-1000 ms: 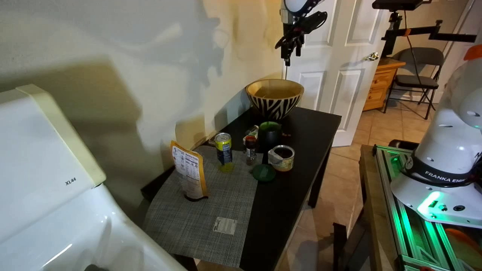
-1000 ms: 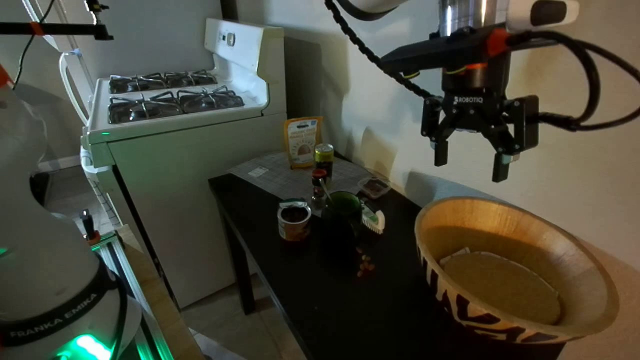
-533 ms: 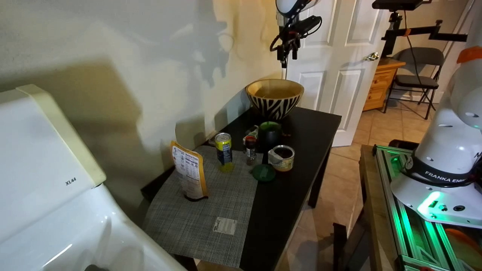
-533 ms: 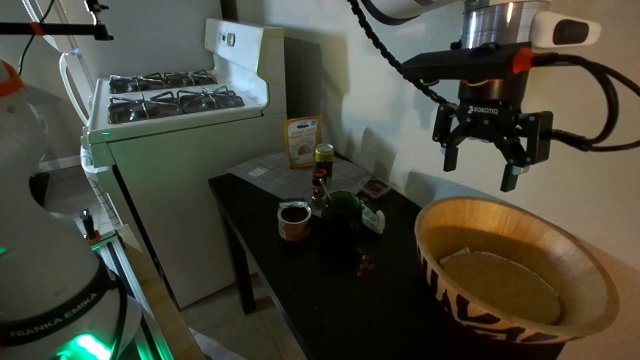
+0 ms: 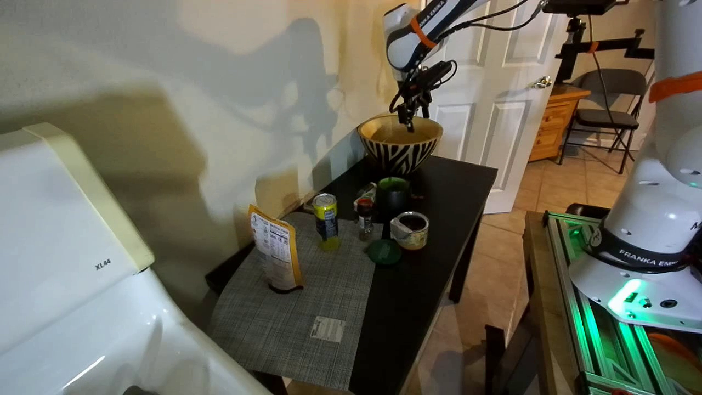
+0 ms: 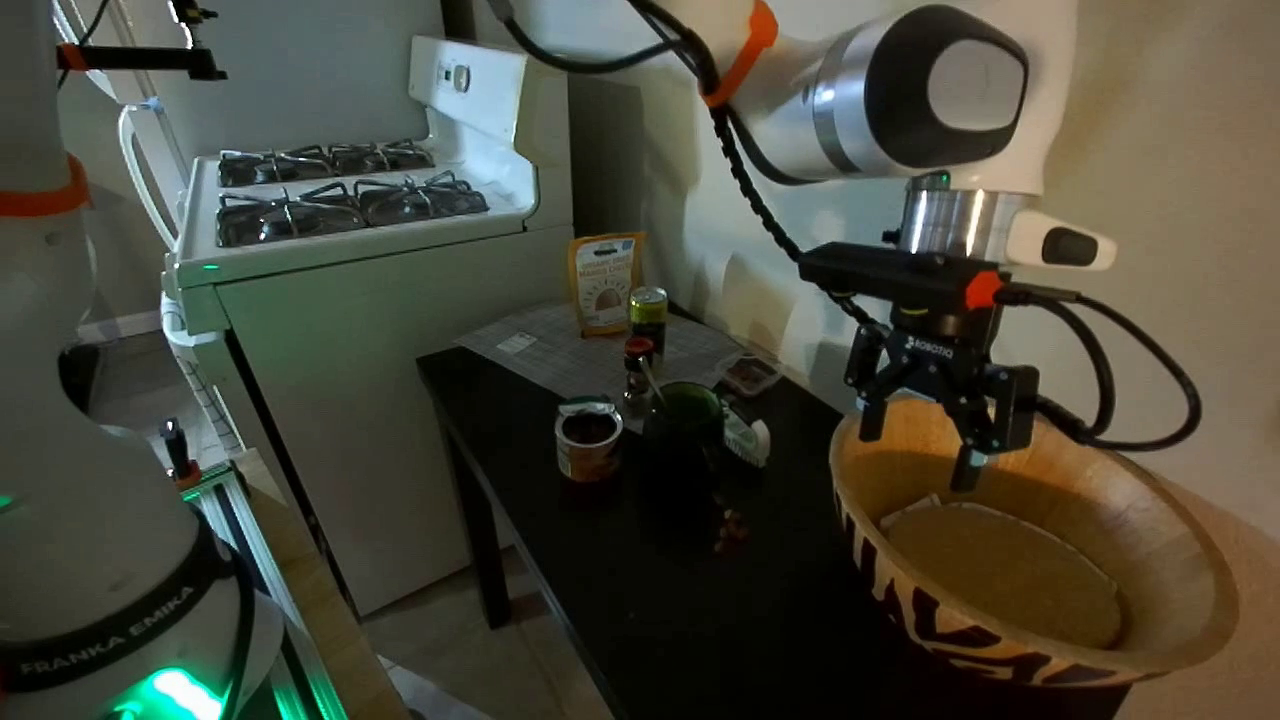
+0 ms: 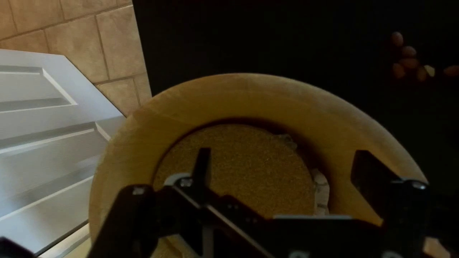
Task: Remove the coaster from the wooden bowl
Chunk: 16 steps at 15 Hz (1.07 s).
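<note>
my black fingers wide apart, i should straddle one edge of the round tan cork coaster inside the zebra-striped wooden bowl, not scraping its wall.

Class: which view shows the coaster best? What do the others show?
Wrist view, because the coaster, though partly covered, shows from above. In an exterior view it looks foreshortened below the end effector; in an exterior view, indistinct inside the bowl.
</note>
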Each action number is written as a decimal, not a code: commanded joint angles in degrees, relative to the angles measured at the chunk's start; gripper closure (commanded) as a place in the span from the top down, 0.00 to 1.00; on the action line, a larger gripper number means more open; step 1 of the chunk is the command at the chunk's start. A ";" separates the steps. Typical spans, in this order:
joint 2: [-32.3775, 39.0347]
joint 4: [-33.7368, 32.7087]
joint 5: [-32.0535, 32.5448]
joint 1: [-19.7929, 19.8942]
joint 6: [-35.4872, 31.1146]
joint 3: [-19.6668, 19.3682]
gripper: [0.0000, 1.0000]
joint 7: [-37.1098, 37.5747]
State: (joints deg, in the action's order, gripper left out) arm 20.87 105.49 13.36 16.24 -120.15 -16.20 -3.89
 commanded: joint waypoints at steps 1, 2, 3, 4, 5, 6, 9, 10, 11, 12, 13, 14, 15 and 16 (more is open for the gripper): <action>8.25 -8.22 -2.04 1.65 0.98 1.29 1.00 -2.42; 9.75 -10.55 -2.01 1.96 1.49 1.51 1.00 -3.40; 11.19 -12.42 -2.21 2.41 2.00 1.89 1.00 -4.66; 12.59 -14.30 -2.38 2.81 2.59 2.15 1.00 -5.44; 13.71 -16.03 -3.22 3.50 4.19 2.65 1.00 -6.66; 10.59 -11.33 -1.00 1.97 1.26 1.72 1.00 -3.74; 12.84 -14.48 -1.61 2.83 2.61 2.08 1.00 -5.23; 12.73 -13.77 -2.01 3.19 0.01 2.35 1.00 -5.35; 12.94 -13.40 -2.61 3.75 -1.72 2.66 1.00 -6.03; 13.08 -12.80 -2.25 3.69 -4.14 2.34 1.00 -5.25; 13.33 -12.37 -2.23 3.79 -6.07 2.26 1.00 -5.07; 13.89 -11.92 -1.56 3.53 -8.78 1.79 1.00 -3.97; 14.35 -11.53 -1.49 3.59 -11.00 1.67 1.00 -3.72; 14.94 -11.41 -1.86 3.84 -12.38 1.86 1.00 -4.19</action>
State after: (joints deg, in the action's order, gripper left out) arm 34.58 92.56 11.66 19.48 -127.42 -14.56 -8.82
